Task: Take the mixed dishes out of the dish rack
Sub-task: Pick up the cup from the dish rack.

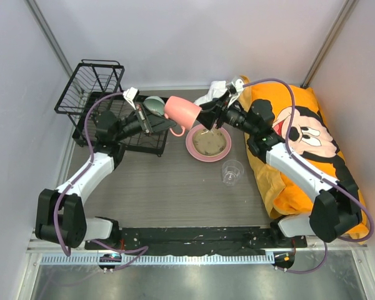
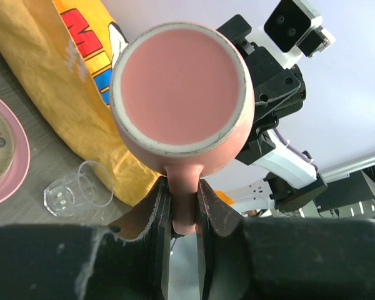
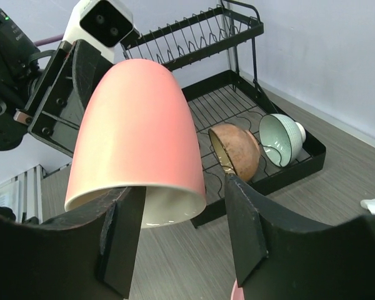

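Observation:
My left gripper (image 1: 165, 124) (image 2: 182, 187) is shut on the handle of the pink mug (image 1: 182, 111) (image 2: 182, 87) and holds it tilted in the air beside the black wire dish rack (image 1: 106, 100) (image 3: 237, 106). My right gripper (image 1: 207, 115) (image 3: 181, 187) is open at the mug's mouth (image 3: 137, 137), its rim between the fingers, not clamped. The pink plate (image 1: 191, 147) lies on the table with the tan dish (image 1: 209, 142) in it. The clear glass cup (image 1: 232, 172) (image 2: 78, 190) stands near it. A mint-green bowl (image 3: 281, 137) and a brown bowl (image 3: 236, 150) stand on edge in the rack's lower tray.
An orange Mickey Mouse cloth (image 1: 300, 144) (image 2: 69, 75) covers the table's right side. A white object (image 1: 214, 90) lies behind the right gripper. The enclosure's walls stand close on the left, back and right.

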You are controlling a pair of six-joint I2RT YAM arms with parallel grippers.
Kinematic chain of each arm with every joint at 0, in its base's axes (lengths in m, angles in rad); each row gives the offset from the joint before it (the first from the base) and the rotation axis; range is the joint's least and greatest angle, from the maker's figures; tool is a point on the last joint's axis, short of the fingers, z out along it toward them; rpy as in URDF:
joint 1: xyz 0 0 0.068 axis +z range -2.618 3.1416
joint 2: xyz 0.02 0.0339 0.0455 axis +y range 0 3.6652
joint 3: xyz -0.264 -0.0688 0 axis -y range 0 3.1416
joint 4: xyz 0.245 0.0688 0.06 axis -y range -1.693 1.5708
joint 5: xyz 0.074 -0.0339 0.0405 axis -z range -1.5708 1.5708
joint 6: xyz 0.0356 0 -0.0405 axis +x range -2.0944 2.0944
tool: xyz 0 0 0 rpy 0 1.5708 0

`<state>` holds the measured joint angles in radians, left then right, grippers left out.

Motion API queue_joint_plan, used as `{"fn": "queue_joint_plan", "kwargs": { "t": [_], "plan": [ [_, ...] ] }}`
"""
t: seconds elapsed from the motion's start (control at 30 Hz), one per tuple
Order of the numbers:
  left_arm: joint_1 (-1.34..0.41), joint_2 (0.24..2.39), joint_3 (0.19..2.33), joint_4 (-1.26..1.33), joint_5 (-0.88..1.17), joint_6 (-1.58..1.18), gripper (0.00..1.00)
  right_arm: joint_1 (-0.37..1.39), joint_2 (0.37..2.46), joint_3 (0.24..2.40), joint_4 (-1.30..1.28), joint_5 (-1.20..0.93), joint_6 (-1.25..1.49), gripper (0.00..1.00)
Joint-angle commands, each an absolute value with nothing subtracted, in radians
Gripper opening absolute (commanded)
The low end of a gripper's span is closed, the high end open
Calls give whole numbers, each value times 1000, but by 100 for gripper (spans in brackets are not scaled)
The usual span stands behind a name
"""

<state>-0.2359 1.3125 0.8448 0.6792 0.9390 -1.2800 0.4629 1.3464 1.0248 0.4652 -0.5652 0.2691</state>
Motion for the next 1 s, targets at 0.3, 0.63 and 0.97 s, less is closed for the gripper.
{"fn": "queue_joint_plan", "kwargs": {
  "t": [0.3, 0.63, 0.97],
  "plan": [
    [-270, 1230, 793, 873, 813, -1345, 0, 468, 1417, 1038, 673, -604, 399, 53],
    [-285, 1193, 759, 907, 752, -1379, 0, 486, 1460, 1054, 693, -626, 423, 45],
    [-298, 1197, 752, 910, 738, -1381, 0, 495, 1480, 1080, 684, -649, 437, 16]
  ]
}}
